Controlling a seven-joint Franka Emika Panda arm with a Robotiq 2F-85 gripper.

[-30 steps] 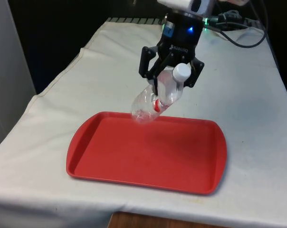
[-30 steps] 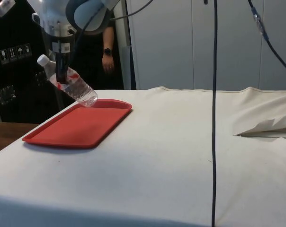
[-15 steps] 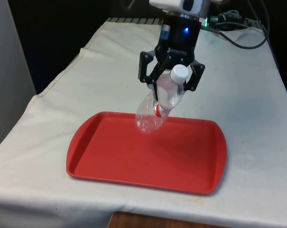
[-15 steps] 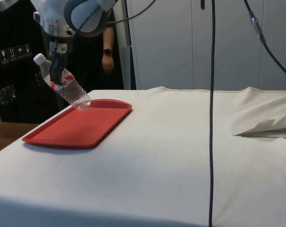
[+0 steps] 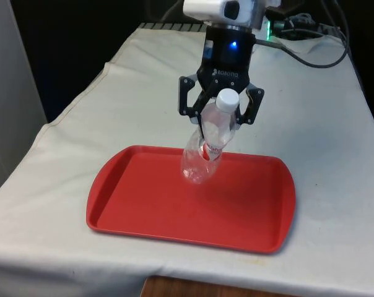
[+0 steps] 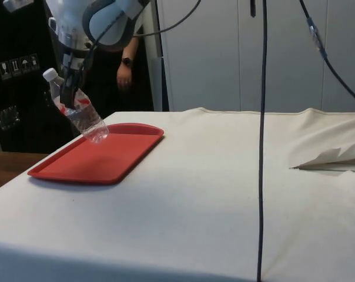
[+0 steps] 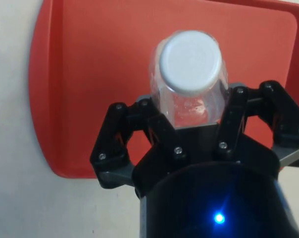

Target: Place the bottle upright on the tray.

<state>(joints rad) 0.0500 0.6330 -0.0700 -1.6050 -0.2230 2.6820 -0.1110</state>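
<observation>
Hovering above the red tray (image 5: 137, 210), the end effector (image 5: 218, 120) clamps the clear bottle (image 5: 207, 148) near its neck, base tilted off vertical; best to straighten it fully before lowering onto the tray's middle.

front: across table | side: table's flank | both: tray (image 5: 143, 213)

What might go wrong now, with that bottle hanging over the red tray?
1. The clear plastic bottle hangs tilted in the gripper, cap up; set down like this, it would likely tip over.
2. Its base hovers just above the red tray, so releasing it now might make it bounce or roll.
3. Gripped near its neck, it may swing.
</observation>
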